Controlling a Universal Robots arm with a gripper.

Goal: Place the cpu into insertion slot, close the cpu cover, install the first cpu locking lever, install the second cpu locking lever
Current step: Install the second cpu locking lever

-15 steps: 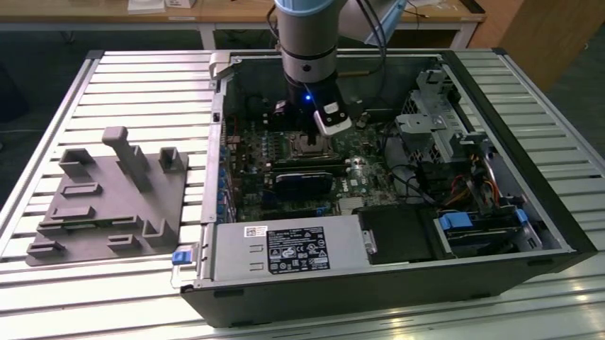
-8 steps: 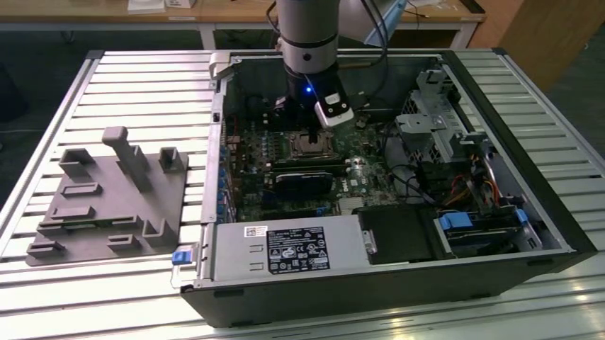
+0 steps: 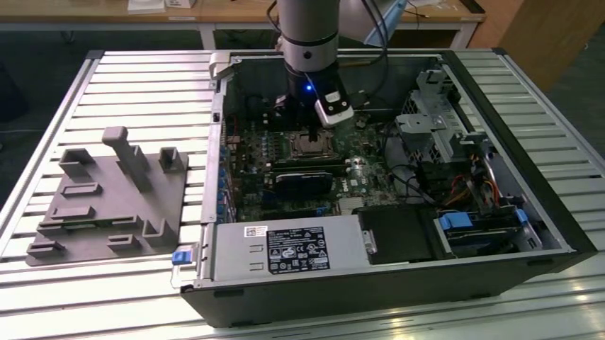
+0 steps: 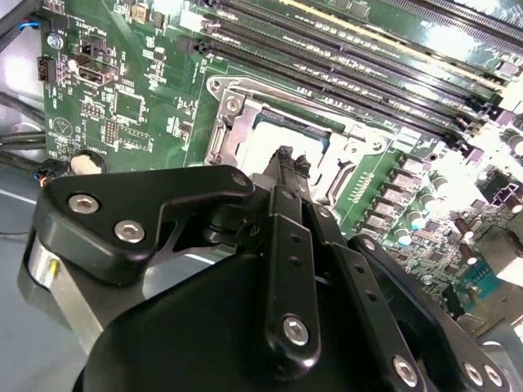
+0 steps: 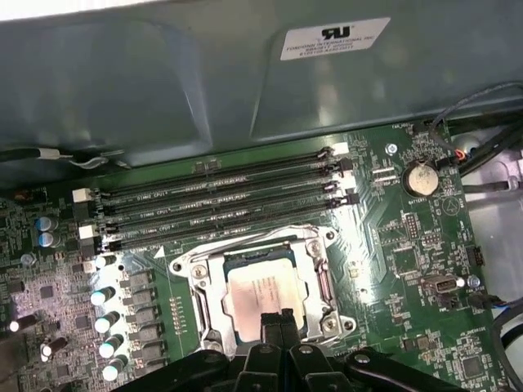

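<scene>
While the cover lies shut over the cpu, end effector narrow, fingertips together.

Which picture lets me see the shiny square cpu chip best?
The first wrist view: the cpu faces the camera inside its metal frame. In the second wrist view the gripper hides part of it. In the exterior view it is tiny under the arm.

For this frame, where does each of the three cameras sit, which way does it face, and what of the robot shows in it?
Exterior view: off the arm, above the table, looking down into the open computer case; the arm descends to the cpu.
First wrist view: on the arm, facing the cpu seated under the cpu cover; end effector tips at the frame edge.
Second wrist view: on the arm, behind the end effector, facing the motherboard.
All three share the cpu socket area.
</scene>
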